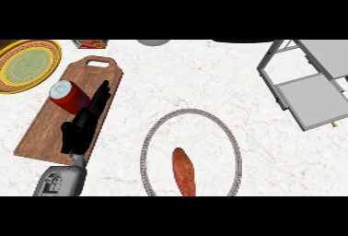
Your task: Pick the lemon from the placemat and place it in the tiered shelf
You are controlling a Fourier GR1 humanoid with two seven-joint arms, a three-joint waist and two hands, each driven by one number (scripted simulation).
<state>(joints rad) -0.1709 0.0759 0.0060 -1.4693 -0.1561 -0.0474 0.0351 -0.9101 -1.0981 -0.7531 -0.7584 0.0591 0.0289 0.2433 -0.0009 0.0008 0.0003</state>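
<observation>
Head view shows no lemon anywhere: the only thing lying on the oval placemat (146,147) is a long, reddish-brown item (183,173), tapered like a root vegetable, in the mat's lower middle and running off the bottom of the view. The tiered shelf (309,99) stands up and to the right of the placemat, well apart from it, its grey trays showing nothing on them. The left hand (80,126) is on the far side from that goal: it hovers left of the placemat over a wooden cutting board (41,133), fingers straight and held close together, pinching nothing, their tips just beside a red can (66,94) that rests on the board. I cannot tell whether they touch the can. The right hand is not in view. The main risk, as I judge it, is a wrong pick: with the hand this close to the can, curling the fingers would take the can, or a sideways sweep toward the placemat could knock it over and roll it across the board. A second risk is reach, since the left hand would have to carry the item across the whole placemat to the shelf on the right, and an elongated, tapered shape could twist in the fingers if taken near one end.
</observation>
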